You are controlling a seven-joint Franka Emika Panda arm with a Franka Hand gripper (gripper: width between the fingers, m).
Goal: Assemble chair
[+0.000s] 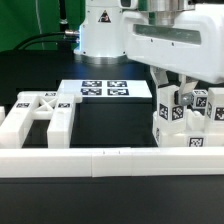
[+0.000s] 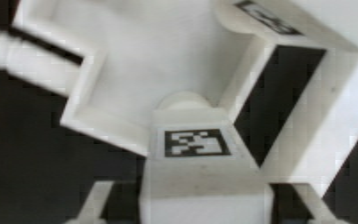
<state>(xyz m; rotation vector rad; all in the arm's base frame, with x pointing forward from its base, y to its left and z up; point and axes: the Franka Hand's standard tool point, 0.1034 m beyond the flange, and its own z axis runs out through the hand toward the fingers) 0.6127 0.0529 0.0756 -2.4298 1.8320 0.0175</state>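
The chair is in loose glossy white tagged parts. In the exterior view a cluster of tagged chair blocks (image 1: 185, 118) stands at the right, and my gripper (image 1: 175, 98) reaches down into it from above. The wrist view shows a white post with a square tag (image 2: 194, 143) running between my fingers (image 2: 103, 200); my gripper (image 2: 201, 205) is shut on this post. Beyond it spreads a wide white chair panel (image 2: 149, 60) with raised ribs. A second chair part, an open frame with cross braces (image 1: 40, 112), lies at the exterior view's left.
The marker board (image 1: 105, 88) lies flat at the back middle. A long white border rail (image 1: 100, 160) runs along the front. The robot's white base (image 1: 100, 30) stands behind the marker board. Black table surface (image 1: 110, 125) lies between the two chair parts.
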